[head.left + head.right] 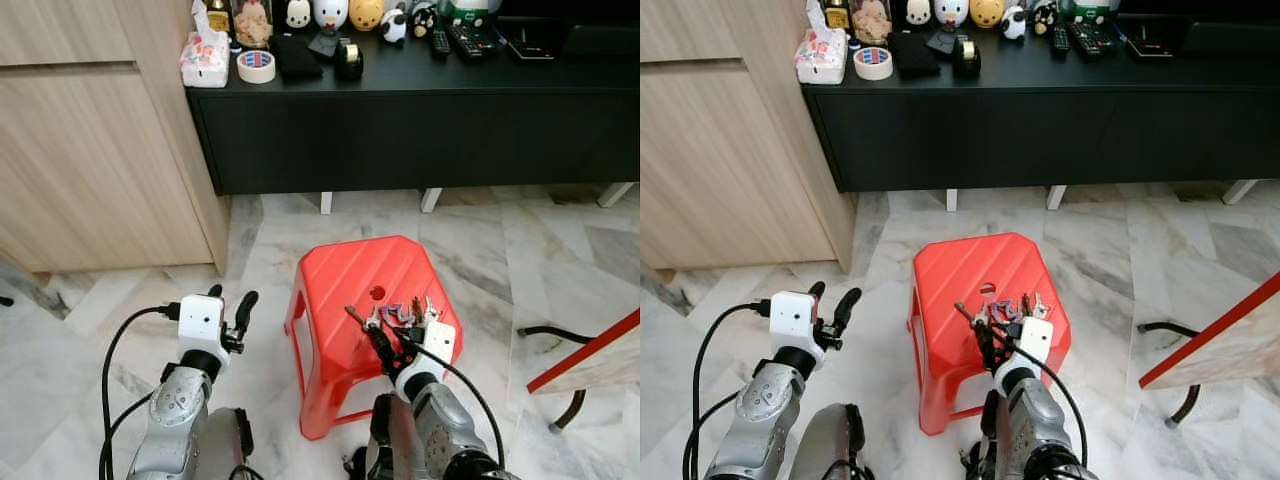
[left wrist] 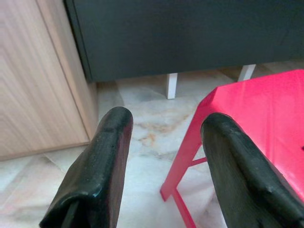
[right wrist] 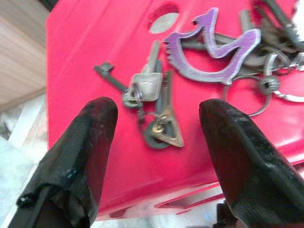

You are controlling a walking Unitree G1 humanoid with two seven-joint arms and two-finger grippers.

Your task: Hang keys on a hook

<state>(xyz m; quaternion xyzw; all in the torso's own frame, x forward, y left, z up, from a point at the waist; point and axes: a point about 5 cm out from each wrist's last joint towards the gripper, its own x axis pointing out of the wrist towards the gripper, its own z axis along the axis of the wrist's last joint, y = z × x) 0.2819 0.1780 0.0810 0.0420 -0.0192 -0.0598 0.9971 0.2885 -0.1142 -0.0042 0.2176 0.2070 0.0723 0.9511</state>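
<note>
Red plastic stool (image 1: 350, 290) stands on the marble floor (image 1: 560, 270) in front of a long black cabinet (image 1: 420, 125), light wood cupboard (image 1: 90, 150) off to the robot's left. Bunch of keys (image 1: 395, 316) lies on the stool top toward its near edge, just this side of the round hole (image 1: 377, 292) in the seat; from the right wrist view it is a spread cluster with a purple cut-out charm (image 3: 213, 52), a grey key (image 3: 147, 80), a dark old-style key (image 3: 111, 78) and rings (image 3: 270, 88). Right gripper (image 1: 392, 340) sits low at the stool's near edge, fingers spread apart with the keys between and just beyond the tips, nothing pinched, can't tell if the tips touch the seat. Left gripper (image 1: 230, 300) hangs beside the stool on its left, over the floor, fingers parted and empty, pointing toward the cabinet foot (image 2: 171, 85). Cabinet top holds a tape roll (image 1: 256, 66), tissue pack (image 1: 204, 58), small figurines (image 1: 330, 12), remotes (image 1: 468, 40). A wooden board with a red edge (image 1: 590, 355) pokes in at the right, black curved legs under it
</note>
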